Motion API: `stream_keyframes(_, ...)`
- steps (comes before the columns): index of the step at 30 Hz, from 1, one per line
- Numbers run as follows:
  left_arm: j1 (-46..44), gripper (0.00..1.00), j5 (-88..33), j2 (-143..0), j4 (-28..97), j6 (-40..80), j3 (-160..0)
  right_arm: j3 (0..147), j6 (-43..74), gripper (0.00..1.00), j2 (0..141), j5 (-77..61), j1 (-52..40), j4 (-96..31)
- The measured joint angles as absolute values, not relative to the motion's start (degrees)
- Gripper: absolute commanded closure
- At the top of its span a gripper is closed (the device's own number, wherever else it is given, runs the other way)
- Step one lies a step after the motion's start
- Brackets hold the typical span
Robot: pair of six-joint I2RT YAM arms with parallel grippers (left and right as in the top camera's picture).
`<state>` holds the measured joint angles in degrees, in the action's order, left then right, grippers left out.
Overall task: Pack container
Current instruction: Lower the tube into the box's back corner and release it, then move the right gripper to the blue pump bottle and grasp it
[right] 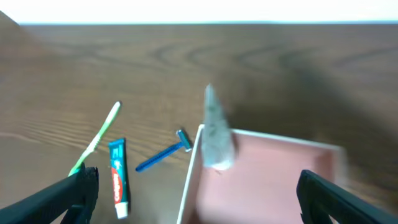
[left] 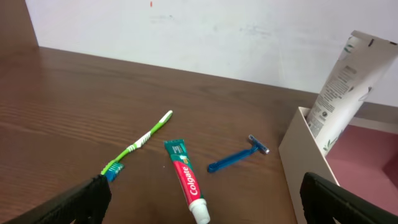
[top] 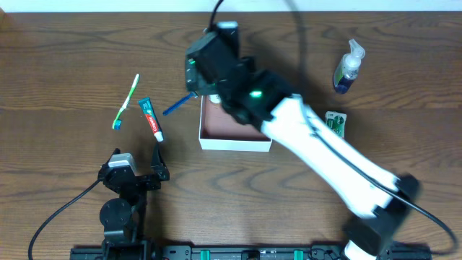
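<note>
While the left gripper (top: 137, 170) sits low on its own side, jaws spread full with nothing between them, it reads as parked to leave the other arm room. Ahead of it and off to its left lies the green toothbrush (left: 140, 144), flat on the table (left: 74, 106). Dead ahead, close under its fingertips, is the toothpaste (left: 185, 180), cap end nearest the gripper. Ahead and a bit right is the blue razor (left: 236, 158), head toward the box. All three are apart from each other, flat, with bare wood around each, so I judge any of them an easy top-down pick. None is packed yet.

Further right of that gripper, and right below the right gripper (right: 198, 180), is the box (top: 234, 143), open top, pink inside. A white tube (left: 345, 84) stands tilted in the corner nearest the razor, top leaning out over the wall. It probably went in end-first, not flat, so it props on the wall. It may tip or crowd later items.

The right gripper hangs over the box's razor-side wall, jaws as wide as they go, holding nothing. The tube is just ahead of its fingers and blurred in the wrist view.

Off to the right arm's far side, well apart from the box, a pump bottle (top: 349, 68) and a green packet (top: 336, 124) wait outside it.
</note>
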<state>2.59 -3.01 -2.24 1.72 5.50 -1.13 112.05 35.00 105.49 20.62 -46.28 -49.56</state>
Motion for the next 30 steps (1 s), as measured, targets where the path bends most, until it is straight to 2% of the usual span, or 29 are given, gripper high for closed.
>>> stream_keyframes(3, 2.59, 0.02, -3.01, -2.24, 1.69, 5.50, -1.13, 113.69, 33.43, 0.01, 99.98, 21.21, -43.18, -53.45)
stream_keyframes(10, 2.59, 0.02, -3.03, -2.24, 1.72, 5.50, -1.13, 114.65, 27.42, 0.01, 93.86, 21.76, -25.74, -61.45)
stream_keyframes(20, 2.59, 0.02, -3.01, -2.24, 1.72, 5.50, -1.13, 114.63, 16.16, 0.01, 100.79, 10.90, -6.90, -66.43)
stream_keyframes(30, 2.59, 0.02, -3.01, -2.24, 1.72, 5.50, -1.13, 114.58, 7.68, 0.01, 107.85, 6.42, 1.15, -66.54)
